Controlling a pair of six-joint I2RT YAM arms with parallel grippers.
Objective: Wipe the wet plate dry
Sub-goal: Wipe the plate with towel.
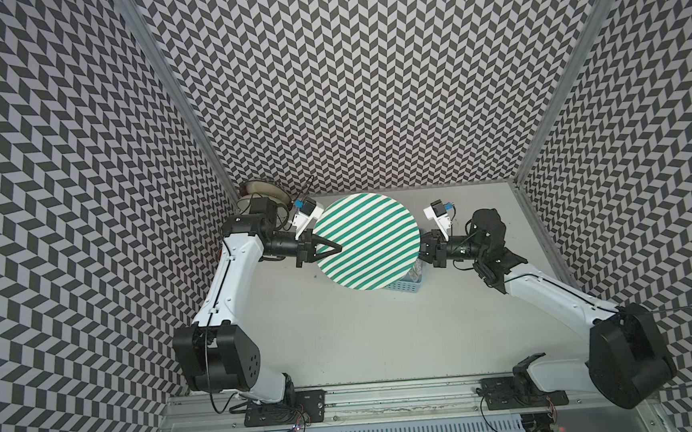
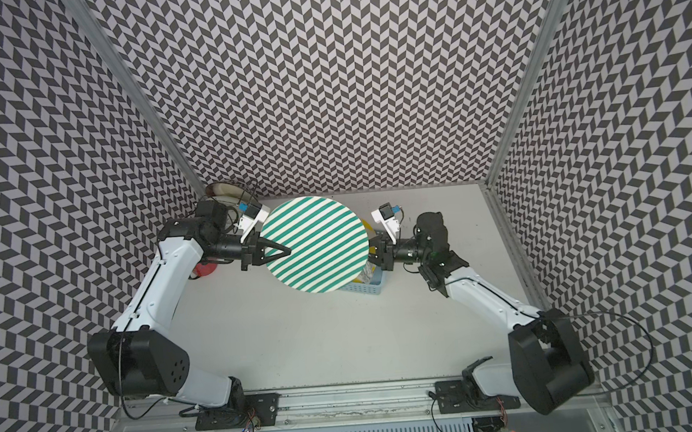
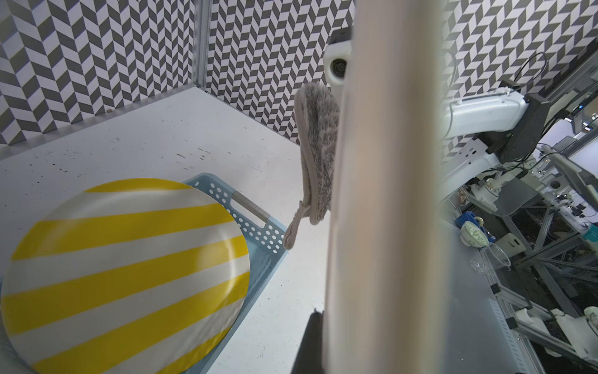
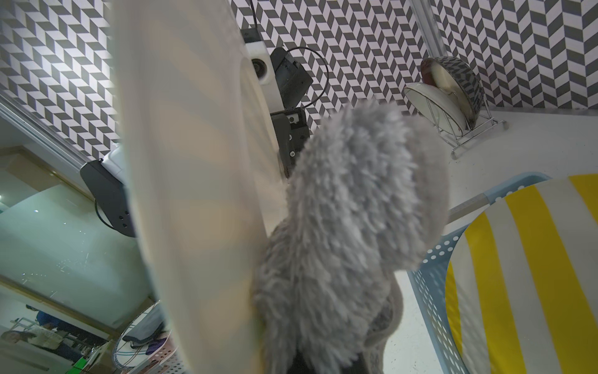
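The wiping seems to be in the middle, I think. The left hand (image 1: 337, 249) is clenched on the green plate (image 1: 366, 240) at its 9 o'clock rim and holds it in the air over the counter (image 1: 365, 340). The right hand (image 1: 424, 250), at 3 o'clock, grasps the cloth (image 4: 349, 226) against the pale underside. I cannot see drops, so how dry it is I cannot tell. The striped top likely remains to do.

Under the 5 o'clock edge, the basket (image 3: 259, 226) holds a yellow plate (image 3: 123, 268). The rack (image 4: 466, 129), in the 10 o'clock corner, holds bowls (image 4: 453, 81).
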